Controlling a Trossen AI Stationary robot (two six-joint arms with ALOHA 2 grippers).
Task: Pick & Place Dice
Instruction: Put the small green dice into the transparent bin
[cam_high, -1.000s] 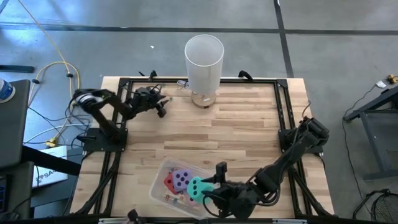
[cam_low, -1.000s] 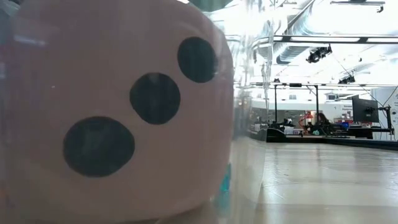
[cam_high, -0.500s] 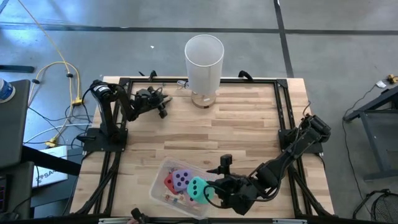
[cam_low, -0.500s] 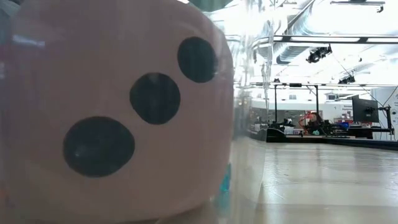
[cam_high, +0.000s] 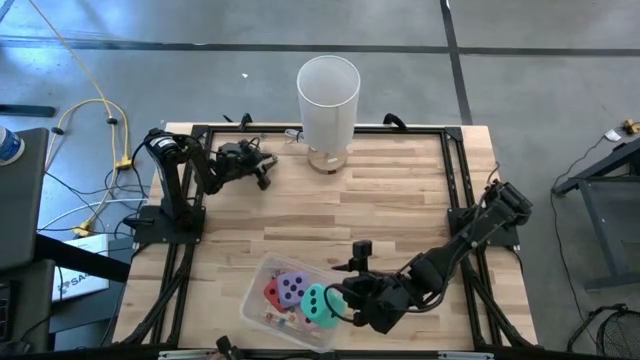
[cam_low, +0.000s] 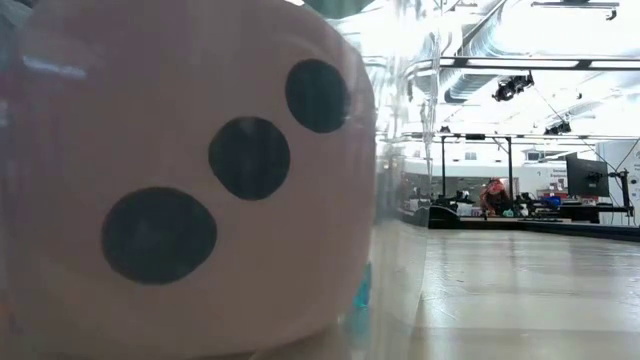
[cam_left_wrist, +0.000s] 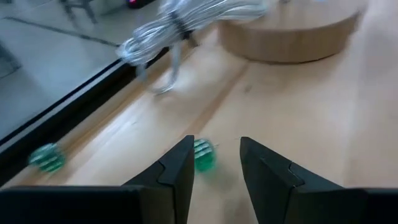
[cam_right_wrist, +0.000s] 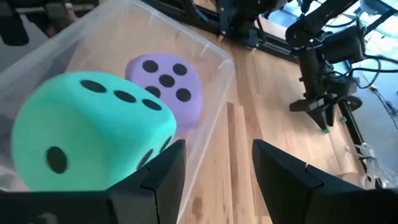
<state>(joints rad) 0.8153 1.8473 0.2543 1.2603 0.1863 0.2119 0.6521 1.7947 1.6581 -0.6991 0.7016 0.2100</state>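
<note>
A clear plastic bin (cam_high: 258, 283) at the table's near edge holds the dice. The teal-green die (cam_high: 319, 306) (cam_right_wrist: 87, 130) sits at its right end, the purple die (cam_high: 292, 287) (cam_right_wrist: 165, 84) and the red die (cam_high: 271, 293) to its left. The pink die (cam_low: 180, 180) fills the low view behind the bin's wall. My right gripper (cam_high: 345, 299) (cam_right_wrist: 217, 177) is open just right of the teal die, one finger over the bin and one outside its rim. My left gripper (cam_high: 264, 172) (cam_left_wrist: 216, 165) is open near the far left corner, low over the wood.
A tall white cylinder (cam_high: 328, 95) stands on a round wooden base (cam_left_wrist: 292, 28) at the far edge. Small green beads (cam_left_wrist: 204, 155) lie on the table by my left fingers, beside a coiled cable (cam_left_wrist: 186, 18). Bare wood lies between the arms. A person (cam_low: 494, 196) shows far behind the table.
My right gripper has drawn back from the teal die toward the table's right and far side, keeping about the same height. The teal die stays in the bin. My left arm's elbow has swung up and right, while its gripper has kept its place.
</note>
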